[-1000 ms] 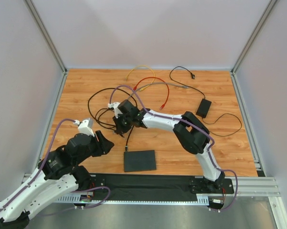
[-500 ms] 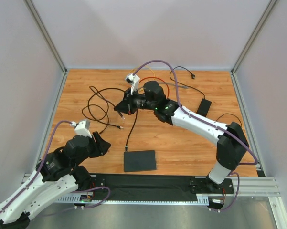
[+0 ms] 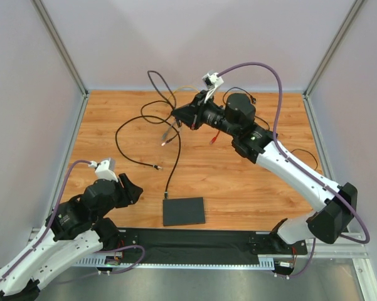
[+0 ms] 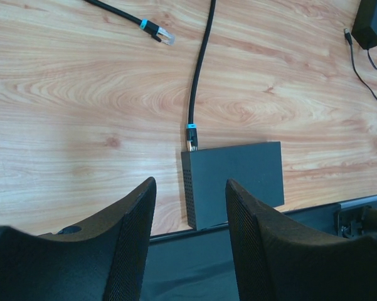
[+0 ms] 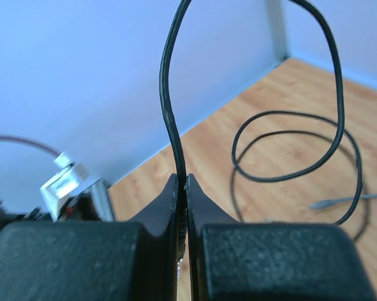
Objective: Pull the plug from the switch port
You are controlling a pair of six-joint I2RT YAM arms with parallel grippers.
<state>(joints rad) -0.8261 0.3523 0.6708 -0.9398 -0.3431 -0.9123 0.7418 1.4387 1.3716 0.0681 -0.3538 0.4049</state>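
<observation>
The flat black switch (image 3: 183, 211) lies near the table's front edge and also shows in the left wrist view (image 4: 235, 182). A plug (image 3: 166, 196) with a blue band (image 4: 190, 139) sits in its far-left port. Its black cable (image 4: 201, 69) runs away up the table toward my right gripper (image 3: 176, 115). That gripper is raised above the back of the table and shut on a black cable (image 5: 170, 106), which loops up above it. My left gripper (image 3: 135, 189) is open and empty, hovering just left of the switch with its jaws wide (image 4: 189, 184).
A loose black plug with a blue band (image 3: 155, 167) lies left of centre. Red (image 3: 212, 139), grey (image 3: 165, 139) and yellow (image 3: 185, 88) cables hang or lie near the back. The power adapter (image 4: 371, 22) is to the right. A black mat (image 3: 194, 241) lines the front edge.
My right arm has swung from the table's left-centre up and back to the right, lifting the black cable with it. My left arm has hardly moved. The plug stays in the switch.
</observation>
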